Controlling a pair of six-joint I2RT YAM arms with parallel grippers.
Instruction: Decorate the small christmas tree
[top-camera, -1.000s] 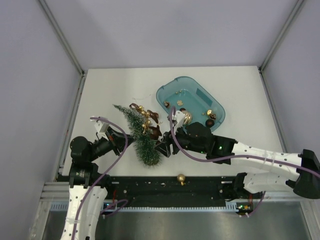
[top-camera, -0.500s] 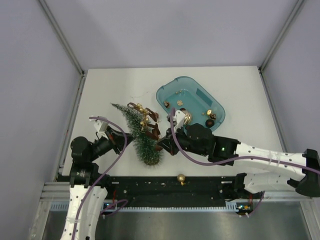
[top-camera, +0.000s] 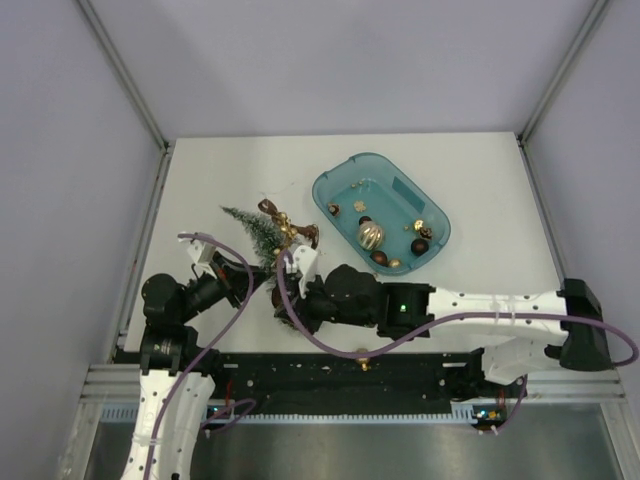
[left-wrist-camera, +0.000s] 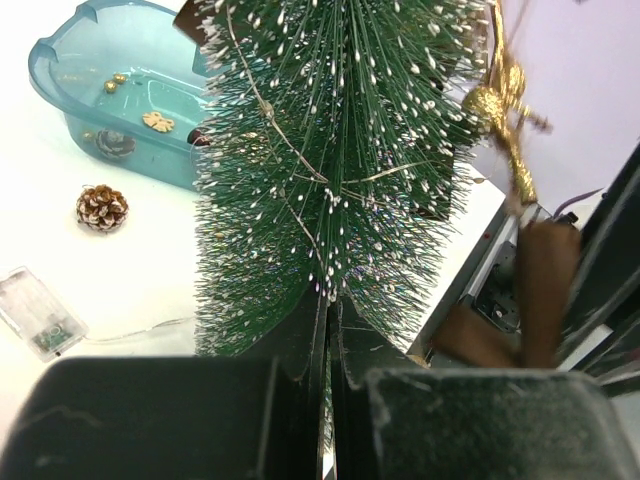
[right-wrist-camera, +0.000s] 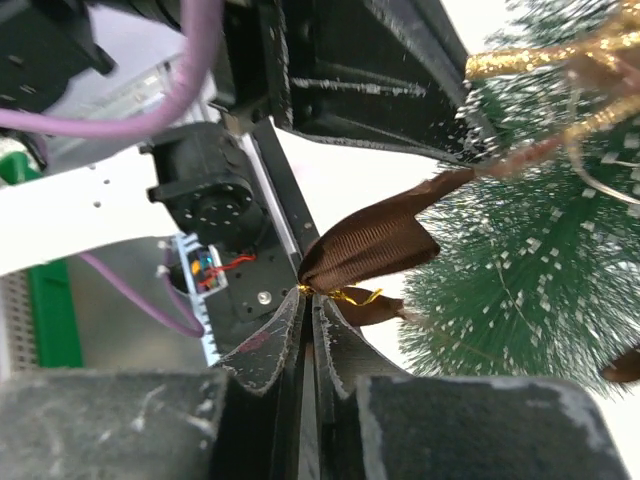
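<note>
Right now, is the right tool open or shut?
Shut: the right tool grips the brown ribbon bow; right wrist view shows fingers pressed together on its gold-wired knot, beside the small christmas tree.

The small christmas tree (left-wrist-camera: 330, 150) reads to me as stiff, wiry bristle, dark green and matt, each tip dotted with chalky white frosting. A thin metallic strand runs through it. The brown bow (right-wrist-camera: 375, 245) is woven ribbon cloth, finely ribbed with a soft sheen, bound at its knot with bright gold wire (right-wrist-camera: 350, 296). The gold ornament (left-wrist-camera: 500, 95) on the tree looks coated in coarse glitter. The teal tray (left-wrist-camera: 60, 45) is smooth, glossy, see-through plastic. The pine cone (left-wrist-camera: 101, 206) is rough and scaly, whitened at the edges. The small box (left-wrist-camera: 40, 318) is clear plastic. The right gripper (right-wrist-camera: 309, 310) shows matt black, grainy plastic. The table (left-wrist-camera: 130, 270) is white, smooth and matt.
</note>
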